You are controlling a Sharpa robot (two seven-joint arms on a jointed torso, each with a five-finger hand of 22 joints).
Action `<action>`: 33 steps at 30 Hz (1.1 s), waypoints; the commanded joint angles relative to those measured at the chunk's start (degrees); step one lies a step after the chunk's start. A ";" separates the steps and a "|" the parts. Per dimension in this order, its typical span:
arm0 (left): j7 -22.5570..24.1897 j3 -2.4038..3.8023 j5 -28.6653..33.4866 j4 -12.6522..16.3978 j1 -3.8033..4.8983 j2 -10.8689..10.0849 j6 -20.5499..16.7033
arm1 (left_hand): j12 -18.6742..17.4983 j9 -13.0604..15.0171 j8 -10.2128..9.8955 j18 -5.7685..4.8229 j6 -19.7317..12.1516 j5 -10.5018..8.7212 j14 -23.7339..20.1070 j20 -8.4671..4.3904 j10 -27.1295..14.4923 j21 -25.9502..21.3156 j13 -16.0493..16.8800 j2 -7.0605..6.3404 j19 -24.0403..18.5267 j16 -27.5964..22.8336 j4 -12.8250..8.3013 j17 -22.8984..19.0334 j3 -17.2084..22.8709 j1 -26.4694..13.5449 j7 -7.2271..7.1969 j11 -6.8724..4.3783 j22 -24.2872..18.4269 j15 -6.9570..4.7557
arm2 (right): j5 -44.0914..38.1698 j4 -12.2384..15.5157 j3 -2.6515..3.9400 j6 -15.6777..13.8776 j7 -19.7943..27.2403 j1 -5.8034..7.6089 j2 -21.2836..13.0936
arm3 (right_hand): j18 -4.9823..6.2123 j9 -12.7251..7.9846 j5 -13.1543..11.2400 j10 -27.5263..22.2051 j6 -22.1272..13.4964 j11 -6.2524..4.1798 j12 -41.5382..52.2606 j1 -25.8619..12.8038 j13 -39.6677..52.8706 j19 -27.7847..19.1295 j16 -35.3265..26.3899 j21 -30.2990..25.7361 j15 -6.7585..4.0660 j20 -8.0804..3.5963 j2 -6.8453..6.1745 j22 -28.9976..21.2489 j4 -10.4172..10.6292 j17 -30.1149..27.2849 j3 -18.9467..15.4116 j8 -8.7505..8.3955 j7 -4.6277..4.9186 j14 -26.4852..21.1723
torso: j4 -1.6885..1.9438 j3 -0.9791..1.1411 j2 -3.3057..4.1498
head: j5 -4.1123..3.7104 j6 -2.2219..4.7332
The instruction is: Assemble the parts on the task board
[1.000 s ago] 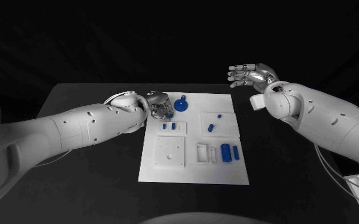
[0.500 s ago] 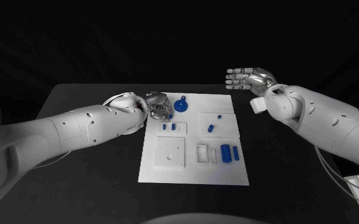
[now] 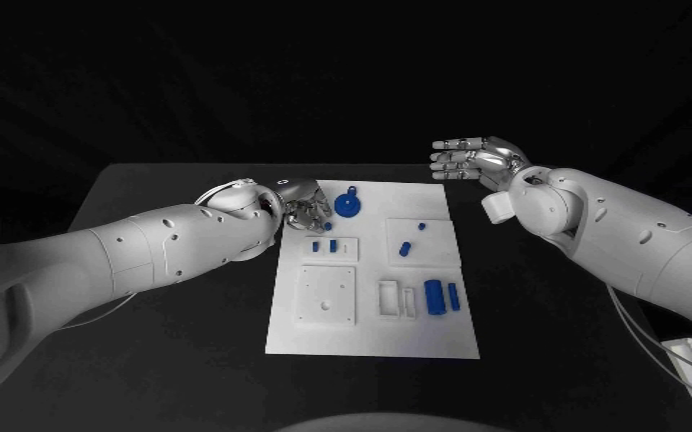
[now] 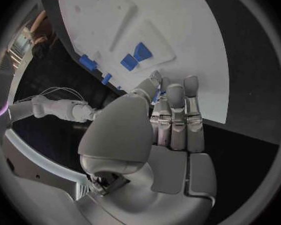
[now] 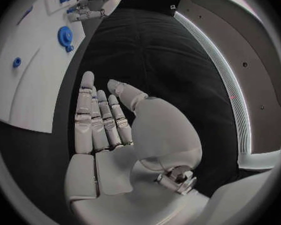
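White board [image 3: 372, 337] lies in the middle of the black table [image 3: 173, 332], its long side running away from the robot. Nearest on it, a raised square plate [image 3: 327, 295] sits on the left, and beside that a small white frame [image 3: 391, 296], then two upright blue bars [image 3: 434, 296] near the right edge, a thick one and a thinner one just beside it. Further up, two small blue blocks [image 3: 326, 246] stand side by side in a low tray on the left half, and two small blue pegs [image 3: 407, 246] lie on a raised plate on the right half, a little apart from each other. Beyond these, near the board's far edge, rests a round blue disc [image 3: 349, 204] with a small tab pointing away from the robot.

The left hand [image 3: 306, 206] hangs over the board's far left corner, just beside the disc. Its fingers [image 4: 177, 116] point down towards the board, bent and close together, the thumb bent across in front of them; whether anything is pinched there I cannot tell.

The right hand [image 3: 472, 161] is held up beyond the board's far right corner, well apart from every part, palm bare, fingers [image 5: 93, 116] stretched out and holding nothing.
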 commanded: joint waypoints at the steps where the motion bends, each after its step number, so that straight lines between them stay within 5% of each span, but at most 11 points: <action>1: 1.11 0.17 2.03 -0.19 0.00 -0.10 -1.51 | -0.22 -0.01 -0.21 -0.24 -0.81 -0.25 -1.55 0.27 -1.55 -1.06 -0.16 -0.77 -0.42 -1.24 0.68 -0.47 -0.06 -0.15 0.28 0.59 0.75 0.43 | 3.94 -0.52 0.01 2.15 -1.64 -0.13 0.06 | -0.48 -0.47 -0.17 -0.07 -0.47 0.30 -1.25 -0.99 0.04 -0.40 -0.34 -0.47 0.04 0.26 -1.07 -0.49 0.06 -0.08 6.17 -0.18 0.70 1.42 | 0.02 -0.03 -0.01 | -0.28 0.32; 8: 2.75 1.65 5.49 -0.65 0.00 -0.67 -2.49 | -0.15 0.04 -0.17 -0.01 -0.50 -0.20 -3.68 1.40 -4.03 -5.00 -0.18 -1.02 -1.90 -6.08 1.40 -3.29 -0.74 -0.28 0.62 1.69 -0.98 1.46 | 7.20 -1.42 0.00 2.87 -3.66 -0.38 0.00 | 0.12 -0.65 0.41 -1.44 -1.21 0.85 -2.10 -4.08 0.02 -0.78 -0.47 -2.80 1.14 1.96 -2.01 -1.94 0.86 -0.29 10.64 -0.17 0.45 -1.47 | 0.00 0.05 -0.01 | -0.36 0.71; 11: 3.41 2.44 6.44 -0.66 0.02 -1.21 -2.74 | -0.29 0.05 -0.18 -0.16 -0.07 -0.10 -6.53 2.38 -6.08 -8.99 -0.36 -0.97 -4.43 -12.43 1.26 -6.34 -0.63 0.08 0.88 2.65 -3.46 2.49 | 8.28 -1.50 0.00 3.35 -3.86 -0.47 -0.18 | -2.71 -0.54 0.33 -1.39 -0.96 0.73 -2.03 -5.11 0.02 -11.05 -0.43 -3.04 1.30 3.44 -2.40 -2.01 1.16 -0.32 11.54 -0.05 0.08 -1.66 | 0.00 0.08 -0.05 | -0.45 0.78; 14: 4.00 3.21 8.11 -0.48 0.08 -1.94 -2.83 | -0.04 -0.02 -0.35 -0.27 -0.06 -0.15 -4.62 3.30 -7.25 -15.34 -0.28 -0.92 -4.52 -22.82 0.83 -11.06 -1.09 0.62 0.87 3.00 -8.94 3.19 | 8.82 -1.53 -0.02 3.24 -3.41 -0.56 -0.44 | -3.64 -0.38 -0.21 0.03 -0.08 -0.08 -1.80 -5.02 0.04 -11.44 -0.12 -2.23 -0.36 2.86 -2.33 -1.55 1.14 -0.16 10.71 0.05 -0.42 -0.88 | 0.02 0.10 -0.05 | -0.55 0.92; 17: 4.50 3.88 10.62 -0.31 0.21 -2.62 -2.98 | -0.25 0.02 -0.27 -0.64 0.27 -0.15 -6.64 3.91 -8.19 -17.68 -0.38 -0.84 -5.75 -26.71 0.86 -12.28 -1.28 0.53 0.98 3.46 -10.56 3.96 | 8.56 -1.41 -0.04 2.73 -2.95 -0.62 -0.78 | -2.92 0.38 -0.88 7.15 3.92 -2.64 1.02 -3.21 0.39 -5.75 2.32 2.08 -2.92 -0.75 -1.97 0.55 0.67 1.12 5.11 1.31 -1.72 6.20 | 0.04 0.12 -0.07 | -0.62 0.95; 20: 4.83 4.33 13.42 -0.18 0.43 -3.21 -3.21 | -0.36 0.07 -0.16 -0.57 0.59 -0.07 -6.92 4.47 -9.42 -19.53 -0.45 -0.81 -6.02 -30.51 0.78 -13.60 -1.39 0.55 1.04 3.92 -12.48 4.58 | 7.58 -1.09 -0.06 2.42 -2.73 -0.70 -1.18 | -4.94 0.67 -1.11 11.04 7.21 -3.90 2.42 -1.38 0.60 -4.24 3.03 5.51 -4.37 -3.66 -1.34 2.75 0.52 2.58 -0.94 1.51 -2.17 9.49 | -0.02 0.10 -0.05 | -0.69 0.95; 21: 4.97 4.47 14.83 -0.13 0.56 -3.46 -3.32 | -0.30 0.08 -0.15 -0.49 0.74 -0.07 -6.50 4.63 -9.75 -19.59 -0.44 -0.79 -6.06 -31.70 0.72 -13.92 -1.46 0.57 1.17 4.10 -13.31 4.72 | 6.51 -0.82 -0.08 2.48 -2.68 -0.77 -1.44 | -8.04 0.09 -0.45 11.21 8.85 -3.97 2.53 1.00 0.25 -6.86 2.50 8.85 -4.99 -5.74 0.19 5.60 0.42 5.17 -6.63 -0.26 -2.30 9.43 | -0.03 0.08 -0.03 | -0.72 0.94; 25: 5.43 4.75 18.54 0.15 0.92 -4.18 -3.79 | -0.23 0.09 -0.11 -0.31 1.23 -0.02 -4.89 4.80 -9.86 -19.43 -0.45 -0.57 -5.72 -34.82 0.42 -14.01 -1.86 0.62 1.35 4.14 -16.13 4.77 | 0.82 0.65 -0.20 2.87 -3.02 -1.11 -2.47 | -8.35 0.02 -1.29 13.10 11.38 -5.18 3.69 1.59 0.77 -6.96 4.58 17.90 -5.92 -7.29 0.05 12.44 0.52 10.16 -10.98 -0.06 -2.98 10.49 | -0.06 0.06 -0.04 | -0.92 0.92; 27: 5.70 4.82 19.79 0.42 1.02 -4.46 -4.20 | -0.30 0.05 -0.19 -0.47 1.58 0.03 -4.82 4.69 -9.78 -19.39 -0.45 -0.38 -5.62 -35.28 0.19 -13.26 -2.12 0.59 1.52 4.14 -16.89 4.76 | -3.78 1.62 -0.27 3.00 -3.78 -1.34 -3.02 | -8.22 -0.20 0.34 13.40 12.17 -5.29 3.76 0.88 0.72 -6.43 6.78 34.23 -6.29 -8.27 -0.71 24.61 0.29 15.91 -13.18 -0.21 -3.01 9.45 | -0.05 0.06 0.00 | -0.98 0.95; 29: 6.12 4.87 20.99 0.73 1.08 -4.72 -4.69 | -0.26 0.08 -0.15 -0.42 1.71 0.07 -4.45 4.60 -9.75 -19.21 -0.45 -0.33 -5.23 -35.17 0.11 -12.89 -2.21 0.60 1.60 4.12 -16.96 4.65 | -9.85 2.73 -0.38 2.22 -4.80 -1.57 -3.61 | -6.63 -0.05 0.62 13.98 13.17 -5.66 4.43 -0.17 1.05 -6.44 10.94 45.02 -6.98 -8.29 0.68 32.72 0.47 23.88 -12.03 0.03 -3.07 9.45 | -0.07 0.07 0.02 | -0.92 0.96; 33: 6.92 4.92 24.02 1.72 1.15 -5.35 -5.58 | -0.30 0.07 -0.16 -0.36 1.97 0.24 -4.06 4.34 -9.68 -18.86 -0.46 -0.19 -4.51 -34.58 -0.17 -11.90 -2.34 0.70 1.82 4.11 -16.17 4.45 | -24.68 5.42 -0.87 -2.69 -6.71 -1.97 -4.83 | -5.65 1.20 1.92 16.58 15.80 -8.09 6.91 -2.09 3.33 -4.13 17.02 52.73 -9.06 -9.47 -0.63 40.78 0.23 39.20 -10.50 -0.07 -4.14 11.57 | -0.12 0.07 0.00 | -0.88 1.01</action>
